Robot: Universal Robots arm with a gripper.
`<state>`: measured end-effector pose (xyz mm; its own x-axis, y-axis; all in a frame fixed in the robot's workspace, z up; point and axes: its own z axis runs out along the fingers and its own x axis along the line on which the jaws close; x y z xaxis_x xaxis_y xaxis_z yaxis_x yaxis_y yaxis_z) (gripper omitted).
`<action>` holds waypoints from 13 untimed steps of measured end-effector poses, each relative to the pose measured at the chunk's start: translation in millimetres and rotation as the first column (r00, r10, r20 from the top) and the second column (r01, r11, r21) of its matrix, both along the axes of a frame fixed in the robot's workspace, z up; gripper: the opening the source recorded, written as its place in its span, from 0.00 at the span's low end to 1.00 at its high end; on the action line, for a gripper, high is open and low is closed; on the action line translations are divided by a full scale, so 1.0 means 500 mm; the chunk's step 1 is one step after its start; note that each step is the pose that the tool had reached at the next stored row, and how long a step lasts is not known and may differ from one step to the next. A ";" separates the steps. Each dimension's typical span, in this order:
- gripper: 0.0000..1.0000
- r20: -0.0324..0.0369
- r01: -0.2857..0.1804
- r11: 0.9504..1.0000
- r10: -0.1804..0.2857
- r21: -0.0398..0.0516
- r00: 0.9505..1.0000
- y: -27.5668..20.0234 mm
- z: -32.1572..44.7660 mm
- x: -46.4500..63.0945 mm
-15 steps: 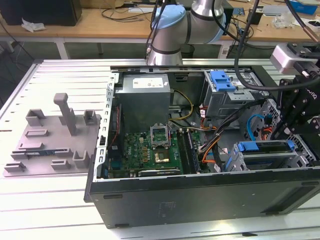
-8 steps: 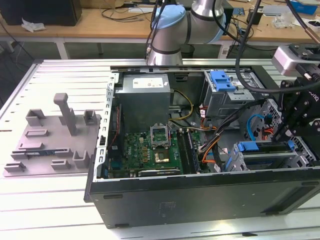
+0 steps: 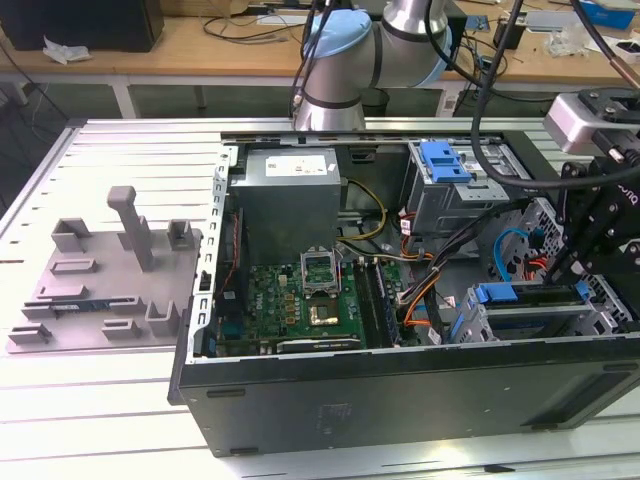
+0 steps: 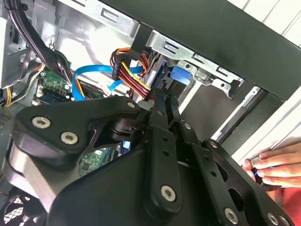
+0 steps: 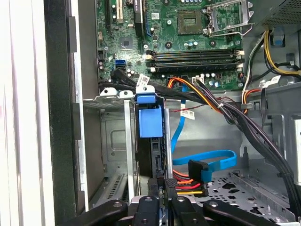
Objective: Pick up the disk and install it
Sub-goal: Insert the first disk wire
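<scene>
The disk [image 5: 151, 141], dark and thin in its blue caddy, stands on edge in the metal bay slot, directly ahead of the jaws.

Gripper [image 5: 163, 200] closed on the disk [image 5: 151, 141] edge-on in drive cage [image 5: 113, 141], motherboard [image 5: 178, 42] beyond

— What sort of place is this?

— A robotics lab or electronics workshop. An opened desktop computer case [image 3: 400, 330] lies on a slatted metal worktable [image 3: 120, 150], its green motherboard [image 3: 300, 300] and wiring bare, with a grey jig plate [image 3: 100, 280] at the exterior view's left.

— Anything beyond the table?

— At the far side stands a wooden bench [image 3: 200, 45] strewn with cables, behind the grey-and-blue robot arm [image 3: 350, 50]. A person's hand [image 4: 277, 167] rests at the case edge in the second wrist view.
</scene>
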<state>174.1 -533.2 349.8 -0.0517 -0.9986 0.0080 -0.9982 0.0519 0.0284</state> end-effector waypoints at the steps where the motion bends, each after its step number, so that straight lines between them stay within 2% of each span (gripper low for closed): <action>1: 0.17 0.001 0.000 1.000 0.000 0.000 1.000 0.0023 0.000 0.000; 13: 0.17 0.003 0.000 1.000 0.000 0.000 1.000 0.0024 -0.008 0.001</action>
<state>174.4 -532.0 346.0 -0.0517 -0.9986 0.0079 -0.9983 0.0519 0.0252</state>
